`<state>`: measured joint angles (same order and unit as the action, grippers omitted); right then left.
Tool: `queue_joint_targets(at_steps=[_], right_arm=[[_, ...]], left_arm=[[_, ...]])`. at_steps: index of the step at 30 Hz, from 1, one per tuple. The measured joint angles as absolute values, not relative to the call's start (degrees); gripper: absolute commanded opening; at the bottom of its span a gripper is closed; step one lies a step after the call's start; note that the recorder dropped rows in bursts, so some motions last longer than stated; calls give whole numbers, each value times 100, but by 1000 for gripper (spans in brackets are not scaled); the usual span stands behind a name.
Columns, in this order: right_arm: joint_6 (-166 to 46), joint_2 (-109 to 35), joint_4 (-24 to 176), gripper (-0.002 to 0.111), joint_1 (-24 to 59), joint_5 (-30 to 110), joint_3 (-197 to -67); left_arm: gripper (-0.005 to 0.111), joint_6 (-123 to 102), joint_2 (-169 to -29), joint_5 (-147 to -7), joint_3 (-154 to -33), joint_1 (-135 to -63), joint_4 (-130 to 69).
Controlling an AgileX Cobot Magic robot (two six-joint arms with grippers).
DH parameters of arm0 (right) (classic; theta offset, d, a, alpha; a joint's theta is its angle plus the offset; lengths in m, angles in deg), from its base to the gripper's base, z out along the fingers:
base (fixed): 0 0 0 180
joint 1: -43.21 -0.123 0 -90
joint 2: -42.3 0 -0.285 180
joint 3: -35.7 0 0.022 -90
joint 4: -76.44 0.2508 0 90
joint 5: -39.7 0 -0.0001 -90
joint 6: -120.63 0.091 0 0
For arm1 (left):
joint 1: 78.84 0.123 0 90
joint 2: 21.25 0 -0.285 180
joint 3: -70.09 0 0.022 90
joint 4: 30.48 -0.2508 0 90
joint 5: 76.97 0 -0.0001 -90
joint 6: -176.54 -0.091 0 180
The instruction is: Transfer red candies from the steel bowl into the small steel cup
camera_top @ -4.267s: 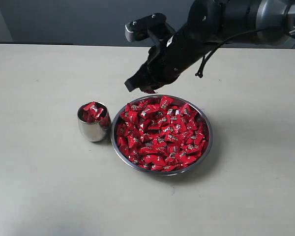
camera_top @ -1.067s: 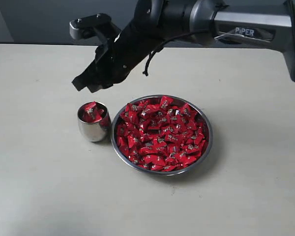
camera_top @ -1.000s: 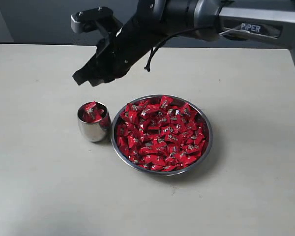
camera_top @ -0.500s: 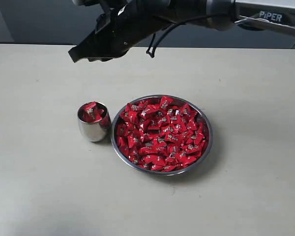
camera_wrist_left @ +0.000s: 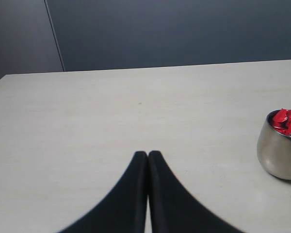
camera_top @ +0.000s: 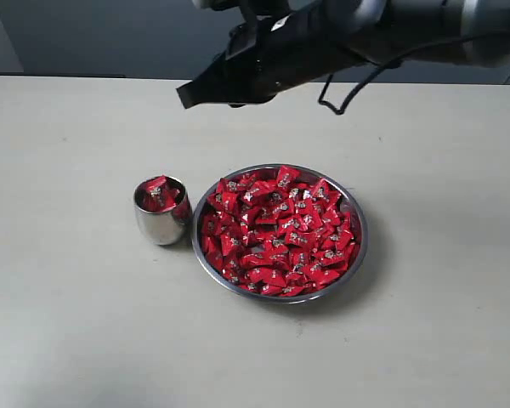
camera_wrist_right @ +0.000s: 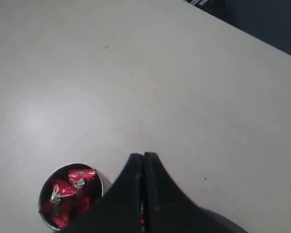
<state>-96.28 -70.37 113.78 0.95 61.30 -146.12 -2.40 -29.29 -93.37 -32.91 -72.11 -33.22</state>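
Note:
The steel bowl (camera_top: 362, 246) sits mid-table, heaped with red candies (camera_top: 276, 229). Just left of it stands the small steel cup (camera_top: 157, 225), with a few red candies (camera_top: 160, 194) in it. My right gripper (camera_top: 187, 95) hangs high over the table behind the cup and bowl, shut, with nothing visibly held. In the right wrist view its shut tips (camera_wrist_right: 143, 156) are beside the cup (camera_wrist_right: 44, 193) below. My left gripper (camera_wrist_left: 148, 154) is shut high over bare table, well apart from the cup (camera_wrist_left: 279, 158); it is out of the exterior view.
The pale tabletop (camera_top: 76, 323) stretches around the bowl and cup. A dark wall (camera_top: 93, 34) runs behind the table's far edge. The right arm (camera_top: 391, 25) spans the top of the exterior view.
My right gripper went from the bowl's far rim to just above the cup, then rose and swung right, away from the cup. Bowl and cup have stayed put.

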Motion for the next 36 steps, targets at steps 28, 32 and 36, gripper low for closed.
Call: queue_joint_targets(at_steps=[28, 32, 36], right_arm=[[-11235, -1702, 12779, -1, 1932, 3577, -10069], [-11499, -952, 12849, -1, 2013, 3072, -9625], [-13260, -658, 14612, -1, 2013, 2094, -9298]], left_arm=[[0, -240, -2929, -9337, -3291, -7211, -3322], [0, -240, -2929, -9337, -3291, -7211, -3322], [0, -240, -2929, -9337, -3291, -7211, -3322]])
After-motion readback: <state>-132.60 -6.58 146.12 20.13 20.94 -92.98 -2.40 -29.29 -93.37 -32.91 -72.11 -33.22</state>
